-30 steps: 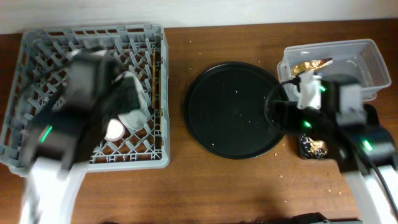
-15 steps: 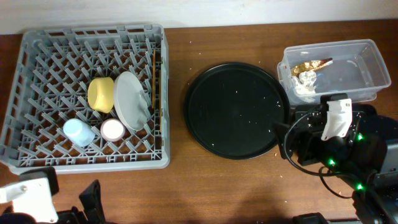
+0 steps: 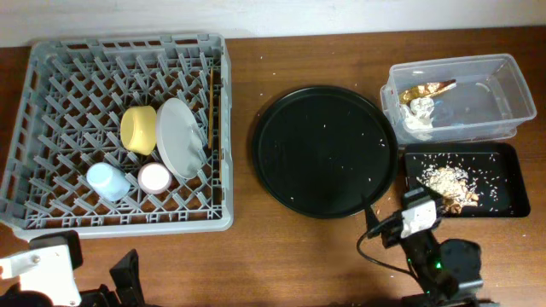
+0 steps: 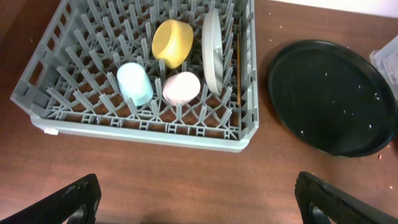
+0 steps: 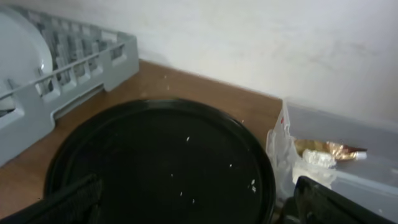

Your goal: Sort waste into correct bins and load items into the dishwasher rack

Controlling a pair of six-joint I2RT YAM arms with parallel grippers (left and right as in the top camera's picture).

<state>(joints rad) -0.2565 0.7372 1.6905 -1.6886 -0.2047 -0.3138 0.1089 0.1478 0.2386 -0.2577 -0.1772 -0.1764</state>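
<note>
The grey dishwasher rack (image 3: 128, 41) at the left holds the yellow bowl (image 3: 138, 130), white plate (image 3: 179, 136) on edge, light-blue cup (image 3: 107, 181), pink cup (image 3: 154, 177) and chopsticks (image 3: 212, 111). The clear tub (image 3: 503, 85) holds the gold-brown wrapper (image 3: 426, 89) and white tissue (image 3: 421, 113). The shallow black rectangular tray (image 3: 503, 192) holds food scraps (image 3: 448, 181). My left gripper (image 4: 199, 205) is open and empty over bare table in front of the rack (image 4: 143, 132). My right gripper (image 5: 193, 208) is open and empty at the near edge of the round tray.
A large round black tray (image 3: 324, 153) with a few crumbs lies between the rack and the bins; it also shows in the right wrist view (image 5: 155, 162). Both arms sit at the table's front edge, left arm (image 3: 51, 271) and right arm (image 3: 422, 223). Crumbs dot the wood.
Both arms have pulled back to the front edge. The left arm left the rack. The right arm left the bins, uncovering the black rectangular tray and its scraps.
</note>
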